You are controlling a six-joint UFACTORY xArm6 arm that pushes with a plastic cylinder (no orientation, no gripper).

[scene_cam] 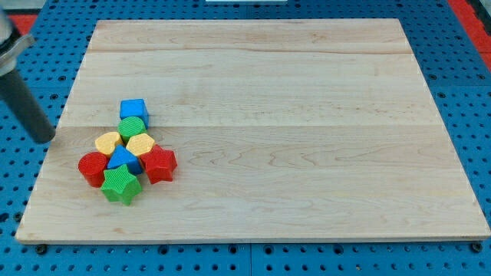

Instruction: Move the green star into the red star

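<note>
A pale wooden board (253, 130) lies on a blue pegboard table (460, 92). All the blocks huddle in one tight cluster near the board's left side, toward the near edge.

The green star (121, 185) sits at the nearest point of the cluster. The red star (159, 164) is just to its right and slightly farther away — the two look almost touching, though a thin gap may remain; I cannot tell for sure. Directly behind the green star is a blue triangle-like block (123, 160), and to the left a red round block (93, 168). Farther back sit a yellow heart-like block (108, 142) and a second yellow block (141, 144), then a green round block (132, 127) and, farthest of all, a blue cube (133, 110).

The arm carries no pincer, only a dark rod; my tip (46, 140) is moving at the board's left edge, well apart from the cluster and touching no block.

As a judgement: little travel is left. To finish cleanly, the tip should come round the near side of the red round block and settle at the green star's near-left corner, then push gently right and a little away — a short, slow shove. Pushing from straight left risks dragging the red round block along; pushing too hard would scatter the red star.
</note>
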